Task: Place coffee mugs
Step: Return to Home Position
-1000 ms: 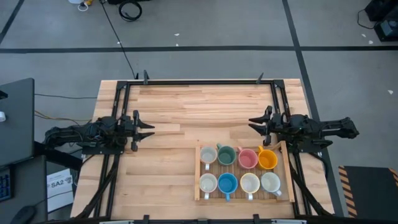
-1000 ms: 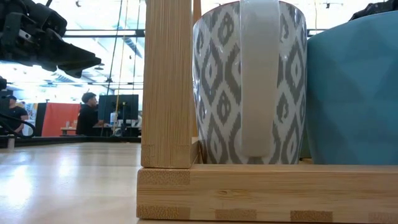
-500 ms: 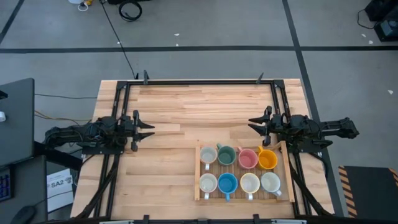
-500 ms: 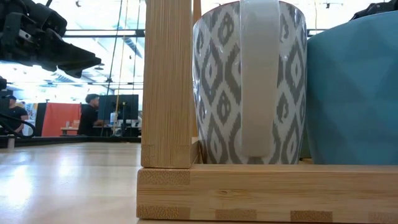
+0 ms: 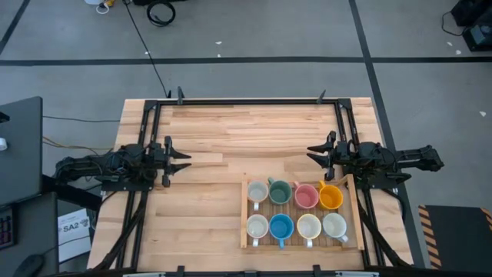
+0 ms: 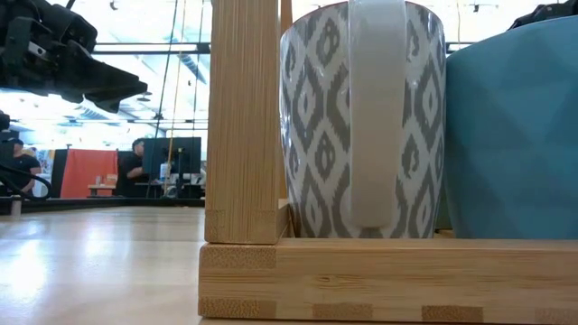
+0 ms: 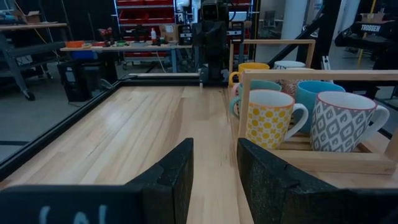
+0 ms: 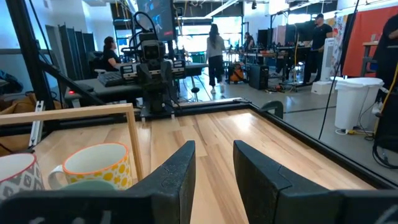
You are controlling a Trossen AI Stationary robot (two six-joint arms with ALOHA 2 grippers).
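Several coffee mugs stand upright in two rows inside a bamboo tray at the table's near right. Among them are a dark green mug, a pink one, an orange one and a blue one; the others are white or cream. The low view shows a grey-patterned mug and the blue mug close up. My left gripper hovers level at the table's left, open on nothing. My right gripper hovers level just beyond the tray's far edge, also open on nothing.
A black metal frame runs along the table's far edge and down both sides. Bare wood spreads across the far half and the near left. People stand and sit in the room beyond the table.
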